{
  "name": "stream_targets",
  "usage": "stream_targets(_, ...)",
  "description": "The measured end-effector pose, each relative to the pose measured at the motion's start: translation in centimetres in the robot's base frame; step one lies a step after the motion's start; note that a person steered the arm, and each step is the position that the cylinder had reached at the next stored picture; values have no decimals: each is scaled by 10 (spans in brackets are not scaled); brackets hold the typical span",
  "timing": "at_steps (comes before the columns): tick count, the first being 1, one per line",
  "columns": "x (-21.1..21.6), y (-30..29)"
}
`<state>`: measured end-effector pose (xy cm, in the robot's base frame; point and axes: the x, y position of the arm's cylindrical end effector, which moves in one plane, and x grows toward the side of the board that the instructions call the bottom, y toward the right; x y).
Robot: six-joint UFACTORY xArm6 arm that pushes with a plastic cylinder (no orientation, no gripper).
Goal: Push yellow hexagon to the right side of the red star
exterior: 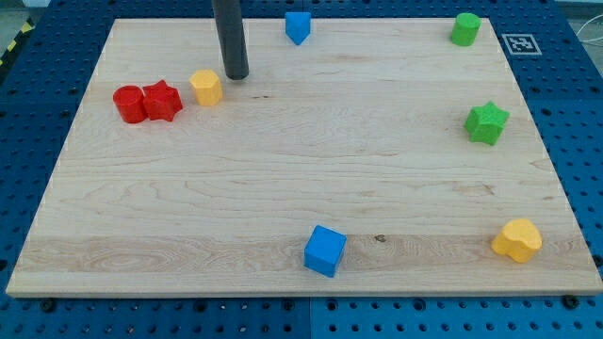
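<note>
- The tool (236, 74) is a plain dark rod with no jaws, so it holds nothing; its lower end stands on the bench (283, 188) just off the upper-right side of the yellow hexagon (206, 87), with a narrow gap showing between the two.
- The yellow hexagon, taken as landmark, sits near the bench's upper-left area.
- The red star (163, 100) lies just to the view's left of the yellow hexagon, slightly lower, very close; contact cannot be confirmed.
- A red cylinder (129, 104) sits on the far side of the star from the hexagon, touching or nearly touching the star.
- A blue block (298, 26) of unclear shape lies up and to the view's right of the hexagon, near the bench's top edge.
- A blue cube (325, 250) lies far below and right of the hexagon.
- Well to the right of the hexagon: a green block (464, 28), a green star (486, 122) and a yellow heart-like block (517, 239).
- Assessment: the hexagon already appears to stand on the star's right side. The task looks essentially complete; at most a small levelling nudge remains.
</note>
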<state>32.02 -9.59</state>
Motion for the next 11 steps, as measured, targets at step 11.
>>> stream_targets(11, 47, -18)
